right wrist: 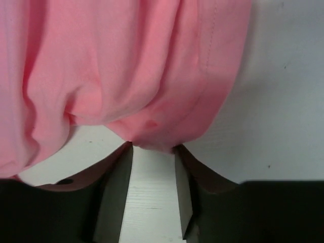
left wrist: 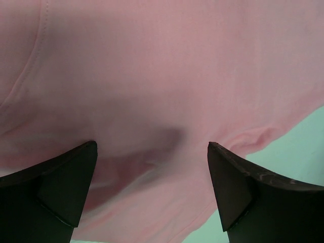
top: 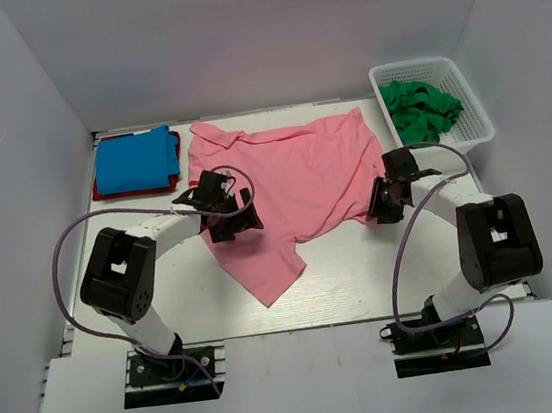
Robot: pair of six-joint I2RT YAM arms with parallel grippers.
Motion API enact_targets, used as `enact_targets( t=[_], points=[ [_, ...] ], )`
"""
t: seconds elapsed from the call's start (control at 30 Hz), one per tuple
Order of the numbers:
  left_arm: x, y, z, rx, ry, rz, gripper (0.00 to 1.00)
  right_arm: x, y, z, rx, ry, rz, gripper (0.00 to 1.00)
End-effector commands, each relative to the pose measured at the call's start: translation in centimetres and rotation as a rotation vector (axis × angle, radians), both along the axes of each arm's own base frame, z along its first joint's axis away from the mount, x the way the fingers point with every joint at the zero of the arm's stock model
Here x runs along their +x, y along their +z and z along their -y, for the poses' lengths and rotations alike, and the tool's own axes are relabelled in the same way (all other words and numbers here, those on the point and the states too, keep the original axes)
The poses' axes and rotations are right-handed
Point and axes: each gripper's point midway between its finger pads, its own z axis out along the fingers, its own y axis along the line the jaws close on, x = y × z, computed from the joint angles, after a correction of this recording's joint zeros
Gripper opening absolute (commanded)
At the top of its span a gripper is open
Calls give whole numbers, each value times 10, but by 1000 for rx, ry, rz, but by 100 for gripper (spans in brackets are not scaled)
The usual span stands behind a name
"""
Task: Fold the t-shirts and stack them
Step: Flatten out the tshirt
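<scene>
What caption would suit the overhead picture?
Left arm and right arm reach onto a spread pink t-shirt; folded blue shirt back left, green shirts in a white basket.

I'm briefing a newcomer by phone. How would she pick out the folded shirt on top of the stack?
On the table, look to the far left corner, opposite the white basket. The blue t-shirt lies folded on a red t-shirt whose edge shows. It is the only blue cloth, left of the spread pink t-shirt.
</scene>
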Motion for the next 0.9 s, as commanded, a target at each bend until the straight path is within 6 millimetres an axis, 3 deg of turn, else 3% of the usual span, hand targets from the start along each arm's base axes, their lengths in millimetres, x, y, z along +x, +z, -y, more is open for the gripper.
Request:
enact_targets(
  t=[0.0,0.03,0.07,0.1,0.27,0.57,0.73,0.87],
  points=[
    [-9,-6,-8,33,36,-17,100,15,0,1,-1,-19,48,39],
    [-11,-13,-9,38,36,-28,100,15,-1,2,-9,-23,48,27],
    [-9,-13,-12,34,52,-31,100,15,-4,9,-41,-39,45,7],
    [-12,-17,-16,37,69,-47,100,14,-4,10,-46,-43,38,0],
    [-24,-35,-32,112,106,-95,100,6,2,28,-130,-66,26,0],
    [-47,-65,-91,382,234,-199,100,-22,30,82,-329,-139,-76,0],
    [-49,-73,-96,380,249,-224,100,-39,43,115,-402,-217,-116,0],
    [-45,-73,-105,396,275,-219,100,-47,51,127,-427,-249,-119,0]
  ],
)
